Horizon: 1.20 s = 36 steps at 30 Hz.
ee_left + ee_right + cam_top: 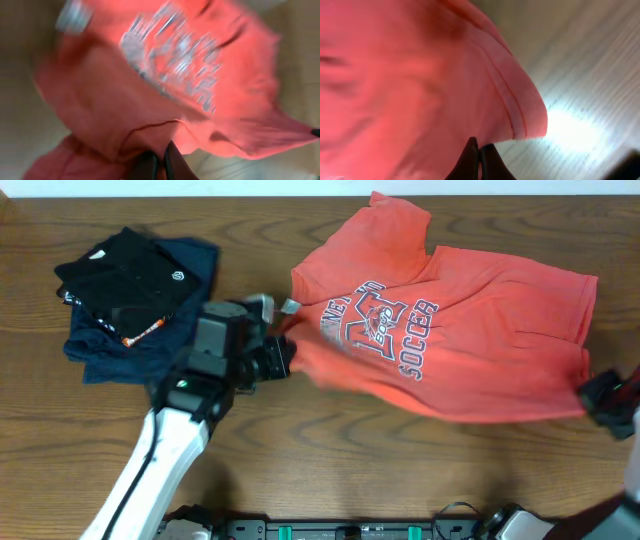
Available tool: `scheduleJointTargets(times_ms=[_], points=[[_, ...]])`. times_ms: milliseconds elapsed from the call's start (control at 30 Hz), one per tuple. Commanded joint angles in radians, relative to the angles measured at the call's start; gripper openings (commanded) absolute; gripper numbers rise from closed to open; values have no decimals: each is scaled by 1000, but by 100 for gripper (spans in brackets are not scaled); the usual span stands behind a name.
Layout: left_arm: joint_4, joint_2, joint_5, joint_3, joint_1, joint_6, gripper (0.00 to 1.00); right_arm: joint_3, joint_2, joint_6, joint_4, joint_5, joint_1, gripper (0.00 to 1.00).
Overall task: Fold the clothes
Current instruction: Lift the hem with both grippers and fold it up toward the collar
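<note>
The coral-red T-shirt (470, 330) with "SOCCER" lettering lies spread across the right half of the wooden table, partly lifted along its front edge. My left gripper (285, 358) is shut on the shirt's left edge; in the left wrist view (161, 162) the fingers pinch the red fabric (165, 75), which hangs blurred in front. My right gripper (600, 392) is shut on the shirt's lower right corner; in the right wrist view (480, 152) the fingers clamp the cloth (410, 75) beside its hemmed edge.
A black folded garment (125, 280) with a small white logo lies on a navy-blue folded garment (185, 260) at the left of the table (300, 460). The left arm (170, 440) reaches in from the front.
</note>
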Motion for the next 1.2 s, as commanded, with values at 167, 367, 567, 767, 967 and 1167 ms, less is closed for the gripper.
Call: scheduleJointTargets(times_ms=[167,367,567,767,967,1167], points=[[26,-166,11,187,91,50,6,376,-108,-157,-229,-88,-16,1],[27,-236,11,335,202,51,6,607,-117,-180,-300,-137,-16,1],[66,-273,11,455,315,51,6,790,-117,-180,-305,-137,-16,1],[68,-236,12,481,357,49,6,844,-107,-180,-272,-142,-16,1],[68,-88,64,481,357,35,6,844,-2,-195,-256,-189,42,1],[97,150,83,481,334,37,6,844,198,-214,-222,-188,183,1]])
